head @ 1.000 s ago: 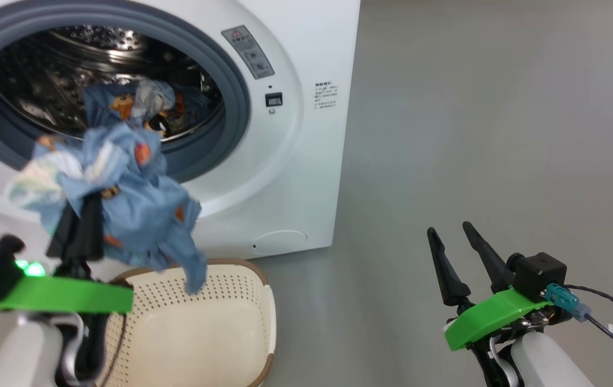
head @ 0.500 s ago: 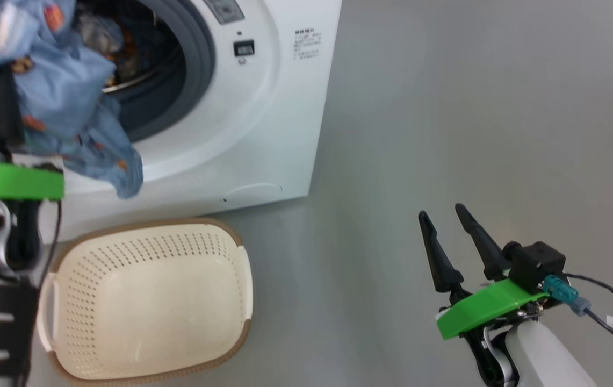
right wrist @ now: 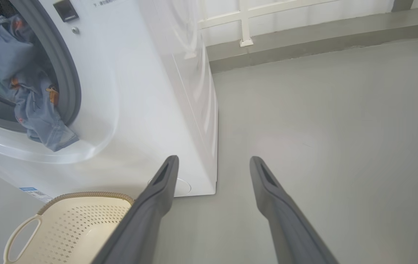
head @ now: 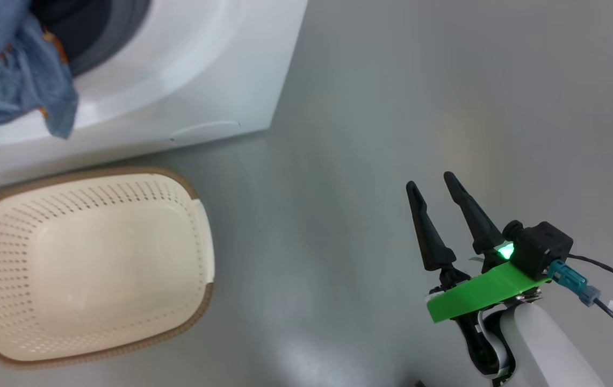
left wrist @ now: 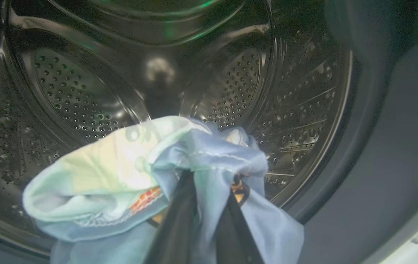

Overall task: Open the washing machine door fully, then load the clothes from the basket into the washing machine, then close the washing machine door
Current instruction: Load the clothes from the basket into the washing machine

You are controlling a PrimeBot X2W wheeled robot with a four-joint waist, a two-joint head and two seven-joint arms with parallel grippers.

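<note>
Clothes (left wrist: 139, 172) — crumpled pale-blue bundle, orange prints, at drum (left wrist: 77, 95) mouth.

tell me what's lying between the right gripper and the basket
Nothing. In the head view the stretch between the right gripper and the basket is bare grey floor.

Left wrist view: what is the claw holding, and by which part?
The left claw pinches the clothes by a bunched fold of blue fabric, before the drum. The right claw is open, empty.
</note>
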